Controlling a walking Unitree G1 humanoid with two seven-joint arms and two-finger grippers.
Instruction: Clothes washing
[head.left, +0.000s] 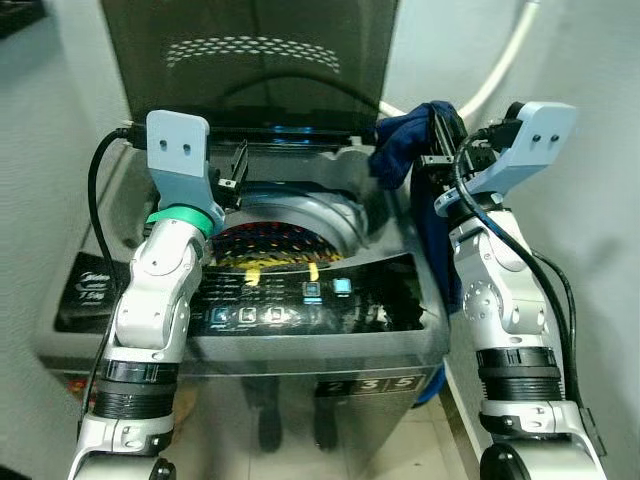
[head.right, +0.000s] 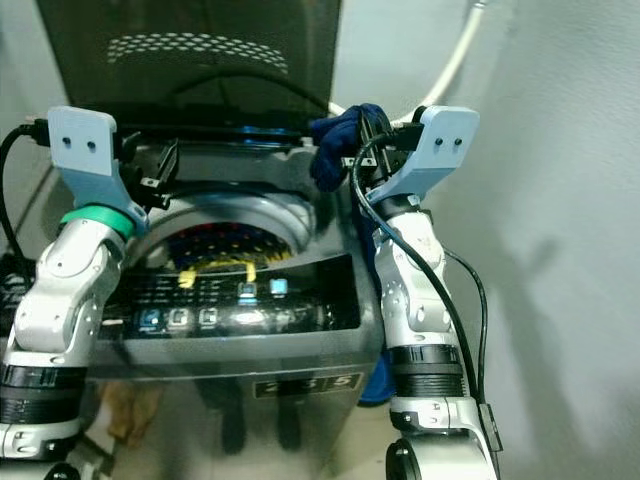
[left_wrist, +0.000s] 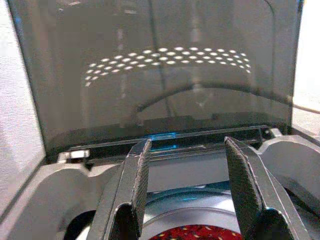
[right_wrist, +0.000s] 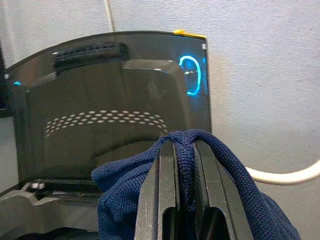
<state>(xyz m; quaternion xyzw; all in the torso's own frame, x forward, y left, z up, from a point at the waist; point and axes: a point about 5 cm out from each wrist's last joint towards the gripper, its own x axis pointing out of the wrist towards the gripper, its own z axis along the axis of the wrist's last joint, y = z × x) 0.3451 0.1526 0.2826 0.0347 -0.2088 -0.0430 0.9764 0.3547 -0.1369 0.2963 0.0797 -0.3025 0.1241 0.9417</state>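
Right pincer (head.left: 440, 150) clenched on navy garment (head.left: 400, 145) (upper right of frame); may snag the washer (head.left: 330, 345) rim. Left pincer (left_wrist: 187, 190) released.

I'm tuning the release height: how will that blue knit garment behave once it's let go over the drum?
The blue garment is probably floppy: it folds over the right tool and hangs beside the washer. It looks light, pinched by one fold. It may snag rather than slide, given its coarse knit.
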